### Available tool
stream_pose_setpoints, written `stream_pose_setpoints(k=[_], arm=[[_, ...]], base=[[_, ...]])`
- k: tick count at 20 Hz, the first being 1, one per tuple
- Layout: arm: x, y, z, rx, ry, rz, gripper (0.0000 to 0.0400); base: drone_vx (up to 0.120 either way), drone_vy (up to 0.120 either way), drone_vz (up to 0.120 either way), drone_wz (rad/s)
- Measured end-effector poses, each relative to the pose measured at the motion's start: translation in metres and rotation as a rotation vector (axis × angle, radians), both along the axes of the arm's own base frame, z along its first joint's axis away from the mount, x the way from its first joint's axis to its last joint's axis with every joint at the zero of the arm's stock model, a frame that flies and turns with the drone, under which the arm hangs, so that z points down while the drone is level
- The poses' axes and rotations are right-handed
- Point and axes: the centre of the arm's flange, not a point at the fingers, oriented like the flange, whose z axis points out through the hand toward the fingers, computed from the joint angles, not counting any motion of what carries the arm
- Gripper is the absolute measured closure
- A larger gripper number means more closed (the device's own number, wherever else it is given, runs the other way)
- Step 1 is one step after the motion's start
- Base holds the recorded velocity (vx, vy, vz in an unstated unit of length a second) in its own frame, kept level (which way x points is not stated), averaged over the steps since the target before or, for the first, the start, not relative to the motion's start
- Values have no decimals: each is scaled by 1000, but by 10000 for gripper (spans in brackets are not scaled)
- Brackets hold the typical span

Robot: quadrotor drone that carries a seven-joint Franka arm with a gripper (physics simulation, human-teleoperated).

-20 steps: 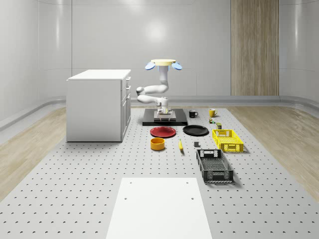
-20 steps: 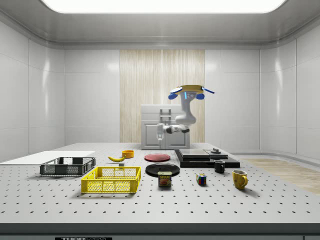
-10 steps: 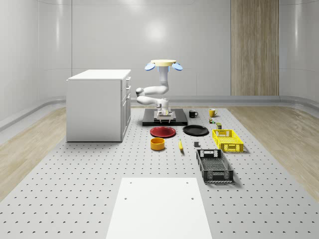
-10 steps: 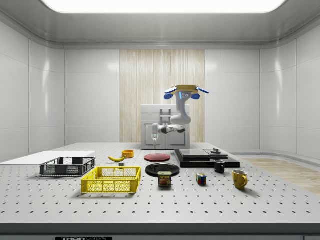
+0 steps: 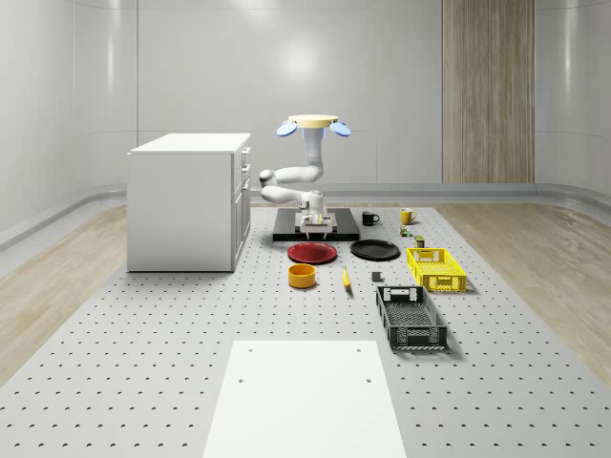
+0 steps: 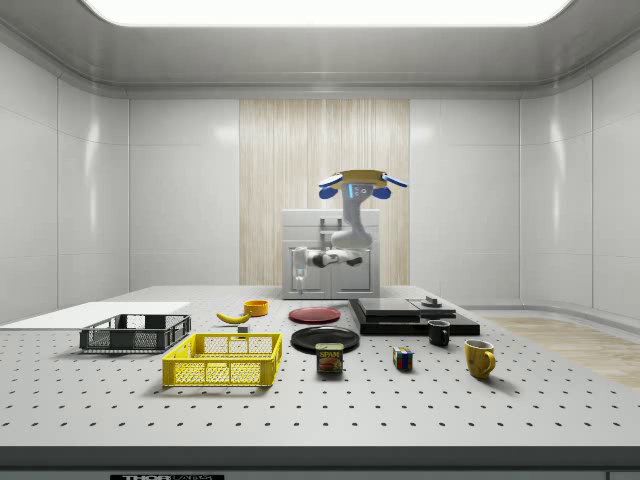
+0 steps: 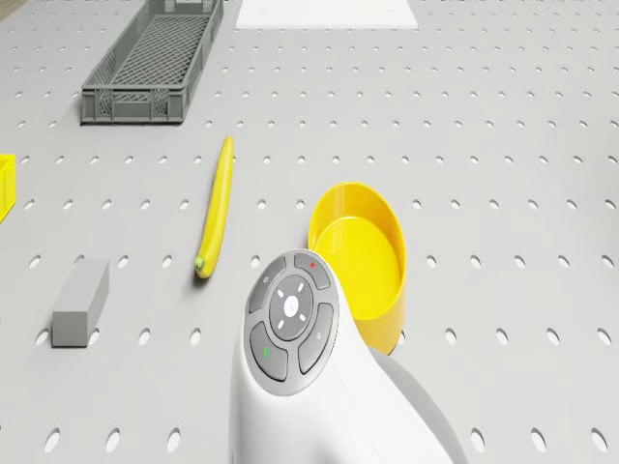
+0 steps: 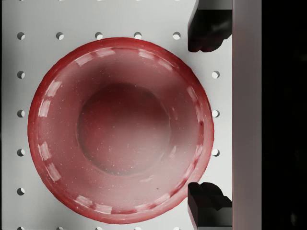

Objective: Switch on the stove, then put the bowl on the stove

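The black stove (image 5: 329,232) lies flat on the table beside the white cabinet, and my gripper's own grey edge (image 8: 247,115) runs past my fingers. The drone (image 5: 313,124) hovers above the stove's front part. My arm hangs down and the gripper (image 5: 315,222) is in the air over the red plate's front edge. From the wrist the open gripper (image 8: 206,115) looks straight down on the red plate (image 8: 120,129), with nothing held. The yellow bowl (image 5: 302,275) stands nearer the front, beyond the red plate (image 6: 315,314). The bowl (image 7: 356,259) sits upright and empty.
A banana (image 7: 215,207) and a grey block (image 7: 80,302) lie near the bowl. A black plate (image 5: 374,250), a yellow crate (image 5: 435,268) and a dark crate (image 5: 410,316) stand to the whole-scene view's right. The white cabinet (image 5: 188,200) rises on the left. Two mugs (image 5: 369,218) sit behind.
Drone, arm and gripper have shifted steadily toward the side view's left, with the gripper moving over the red plate to its front edge. The objects on the table have not moved.
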Motion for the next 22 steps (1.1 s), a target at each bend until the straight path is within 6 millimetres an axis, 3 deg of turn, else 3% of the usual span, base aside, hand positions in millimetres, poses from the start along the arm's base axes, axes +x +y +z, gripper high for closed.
stream_pose_setpoints(k=[22], arm=[[0, 0, 0, 0, 0, 0, 0]], base=[[120, 0, 0, 0]])
